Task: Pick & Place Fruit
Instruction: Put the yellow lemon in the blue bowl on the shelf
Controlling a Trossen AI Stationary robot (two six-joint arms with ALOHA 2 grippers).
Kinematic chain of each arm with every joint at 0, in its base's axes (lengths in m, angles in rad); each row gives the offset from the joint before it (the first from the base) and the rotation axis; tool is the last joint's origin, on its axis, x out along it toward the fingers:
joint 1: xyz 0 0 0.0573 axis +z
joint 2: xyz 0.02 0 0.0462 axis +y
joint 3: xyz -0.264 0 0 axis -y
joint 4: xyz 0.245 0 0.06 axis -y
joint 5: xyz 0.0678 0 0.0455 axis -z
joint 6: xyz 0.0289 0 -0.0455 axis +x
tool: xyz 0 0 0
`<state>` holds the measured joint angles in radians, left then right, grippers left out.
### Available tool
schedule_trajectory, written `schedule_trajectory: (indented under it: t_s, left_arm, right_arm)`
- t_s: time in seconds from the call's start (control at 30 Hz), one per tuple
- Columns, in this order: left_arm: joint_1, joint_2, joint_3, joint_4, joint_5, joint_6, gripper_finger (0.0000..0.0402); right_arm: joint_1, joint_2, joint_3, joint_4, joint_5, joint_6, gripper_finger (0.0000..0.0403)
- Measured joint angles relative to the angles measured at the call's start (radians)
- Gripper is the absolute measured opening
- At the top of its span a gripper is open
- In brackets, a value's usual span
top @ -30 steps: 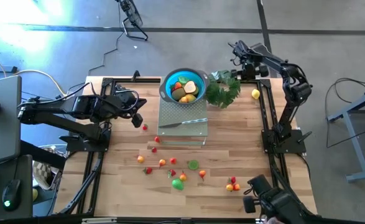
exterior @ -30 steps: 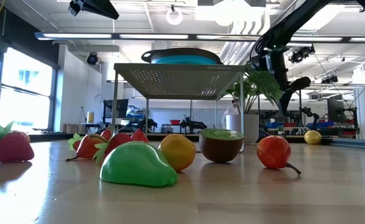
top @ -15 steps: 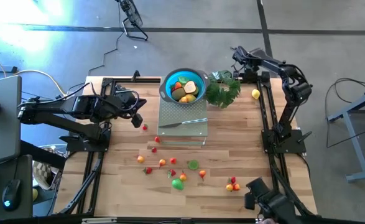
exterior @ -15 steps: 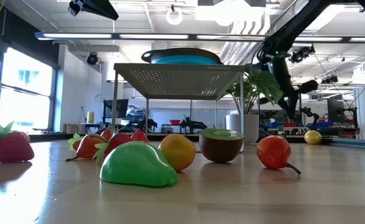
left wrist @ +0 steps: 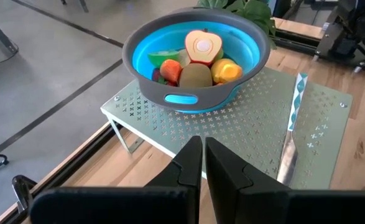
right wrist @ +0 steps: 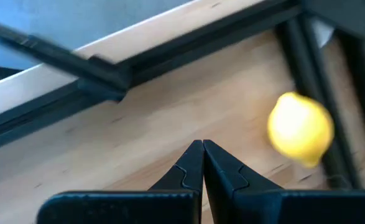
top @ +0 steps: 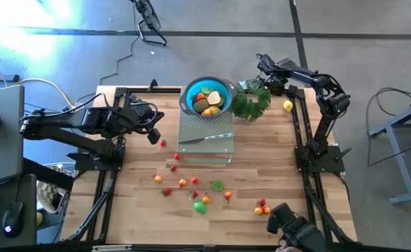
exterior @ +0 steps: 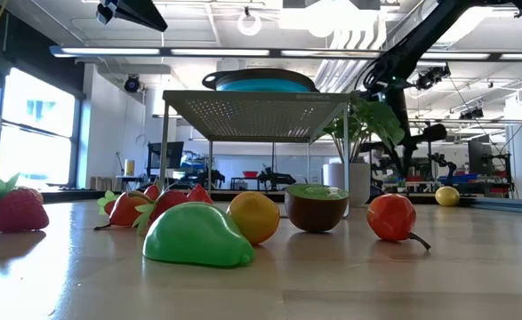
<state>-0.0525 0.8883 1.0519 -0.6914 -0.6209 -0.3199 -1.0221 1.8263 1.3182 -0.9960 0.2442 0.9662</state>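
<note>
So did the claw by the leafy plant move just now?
Yes. The right claw moved down a little and turned, staying by the plant's right side in the high view. It is shut and empty.

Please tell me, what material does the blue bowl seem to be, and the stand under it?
The blue bowl looks like matte soft plastic or silicone with a stiffer grey rim, judging by its dull even sheen. The stand looks like thin painted or coated metal sheet: it is perforated with small cross-shaped holes and has slim legs.
</note>
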Motion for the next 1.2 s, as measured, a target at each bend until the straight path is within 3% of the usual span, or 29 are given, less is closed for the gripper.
schedule_trajectory:
  t_s: [0.27, 0.53, 0.83, 1.2]
  left_arm:
    - [0.000, 0.000, 0.000, 0.000, 0.000, 0.000, 0.0014]
    - [0.000, 0.000, 0.000, -0.023, 0.000, -0.004, 0.0014]
    - [0.000, 0.000, 0.000, -0.023, 0.000, -0.003, 0.0014]
    - [0.000, 0.000, 0.000, -0.022, 0.000, -0.003, 0.0014]
  right_arm:
    - [0.034, 0.000, 0.000, 0.024, -0.008, 0.009, 0.0003]
    - [-0.009, 0.000, -0.029, 0.022, -0.010, 0.006, 0.0003]
    - [-0.037, 0.000, -0.053, 0.018, 0.128, -0.009, 0.0003]
    - [-0.067, 0.000, -0.053, 0.029, 0.155, -0.021, 0.0003]
